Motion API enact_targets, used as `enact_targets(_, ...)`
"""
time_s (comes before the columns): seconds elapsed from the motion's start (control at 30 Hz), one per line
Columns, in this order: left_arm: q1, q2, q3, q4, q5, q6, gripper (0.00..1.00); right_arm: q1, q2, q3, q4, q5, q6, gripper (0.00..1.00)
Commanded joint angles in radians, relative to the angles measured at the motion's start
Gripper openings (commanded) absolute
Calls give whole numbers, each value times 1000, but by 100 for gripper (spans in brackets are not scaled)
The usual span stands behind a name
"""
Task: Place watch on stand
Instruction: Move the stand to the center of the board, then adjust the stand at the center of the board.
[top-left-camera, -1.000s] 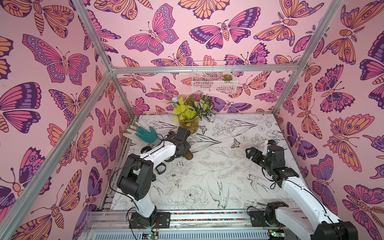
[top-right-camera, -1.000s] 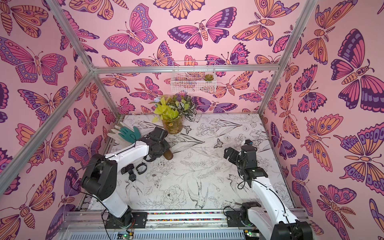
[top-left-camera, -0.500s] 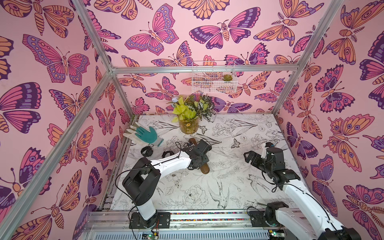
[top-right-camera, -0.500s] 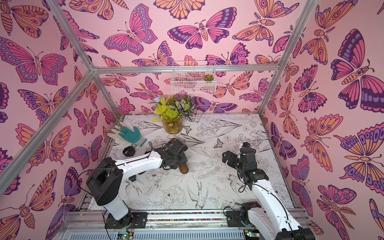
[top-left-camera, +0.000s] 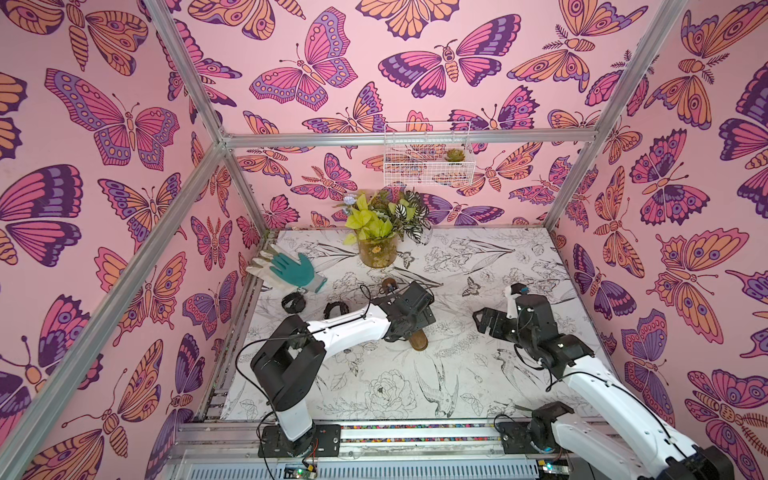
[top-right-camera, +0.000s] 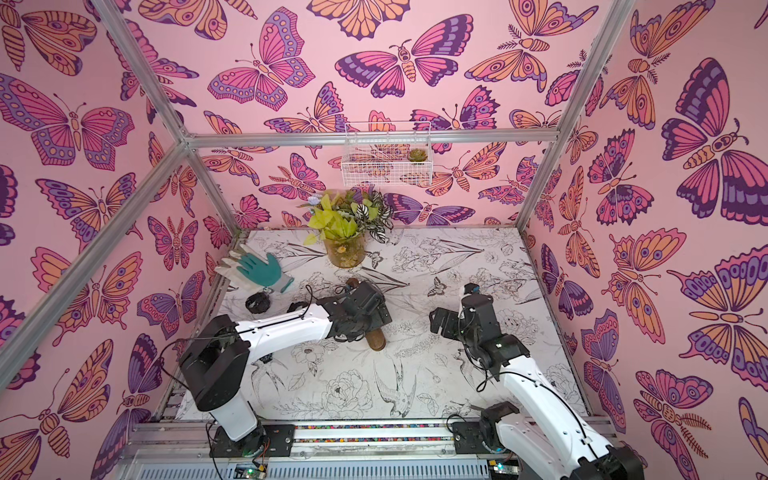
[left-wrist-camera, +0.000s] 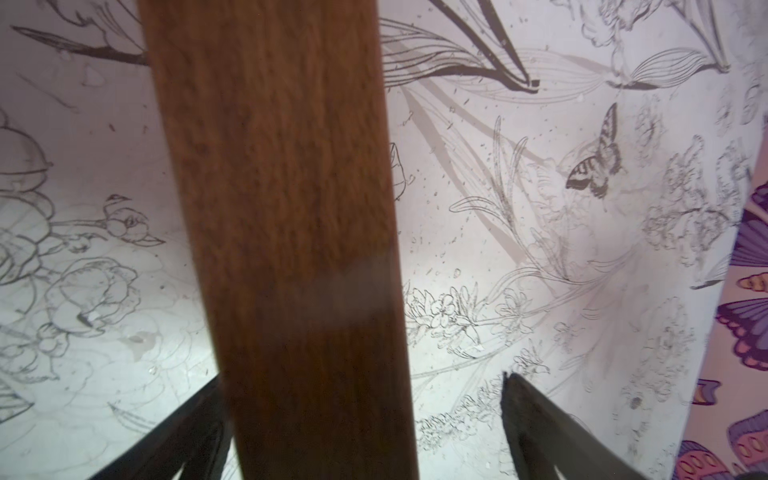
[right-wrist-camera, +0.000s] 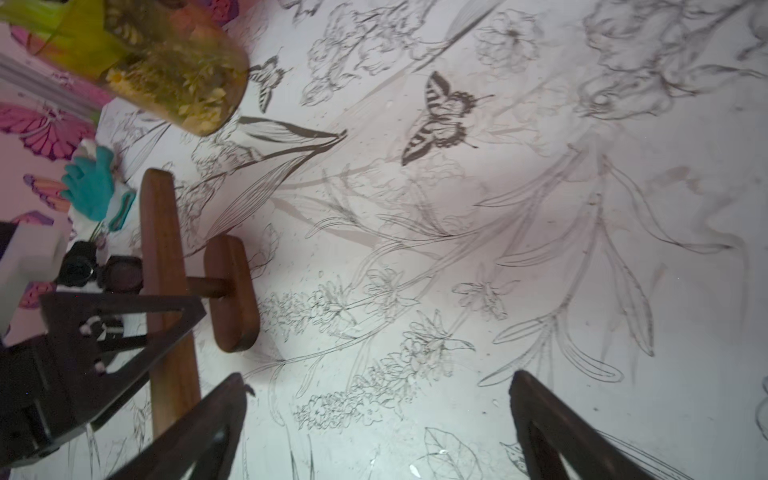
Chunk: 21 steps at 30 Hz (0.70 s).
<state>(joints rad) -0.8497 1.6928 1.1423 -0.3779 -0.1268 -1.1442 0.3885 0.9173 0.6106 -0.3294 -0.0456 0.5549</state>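
The stand (right-wrist-camera: 166, 286), a brown wooden bar on a small oval base (right-wrist-camera: 230, 291), stands upright mid-table; both top views show only its two ends (top-left-camera: 417, 340) (top-right-camera: 376, 340). My left gripper (top-left-camera: 411, 309) (left-wrist-camera: 361, 378) hangs over it, open, its fingers astride the bar (left-wrist-camera: 282, 208) with a clear gap on one side. Two black watches (top-left-camera: 293, 301) (top-left-camera: 336, 309) lie on the table to the left, near the glove; both appear again in a top view (top-right-camera: 257, 302) (top-right-camera: 296, 307). My right gripper (top-left-camera: 484, 320) (top-right-camera: 438, 322) (right-wrist-camera: 374, 399) is open and empty, right of the stand.
A teal and white glove (top-left-camera: 291, 270) (top-right-camera: 257, 268) lies at the back left. A glass vase of plants (top-left-camera: 377, 249) (top-right-camera: 345, 253) stands at the back centre. A white wire basket (top-left-camera: 428, 164) hangs on the back wall. Pink butterfly walls enclose the table.
My left gripper carried the stand from the left, by the glove, to the middle of the table, then opened its jaws. The right arm shifted only slightly.
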Motion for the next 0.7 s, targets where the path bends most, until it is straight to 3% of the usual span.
enact_targets(0.0, 38, -152, -70, -7, -23, 105, 100, 132, 67, 90, -18, 105, -74, 100)
enact_targets(0.2, 260, -505, -319, -13, 33, 249, 100, 378, 345, 297, -64, 199, -170, 99)
enact_targets(0.37, 479, -737, -435, -70, 127, 377, 100, 482, 566, 450, -123, 195, -230, 97)
enact_targets(0.5, 598, -838, -496, -101, 168, 416, 100, 517, 704, 544, -188, 208, -255, 97)
enact_targets(0.67, 681, -850, -548, -77, 232, 420, 100, 519, 791, 600, -249, 244, -257, 96)
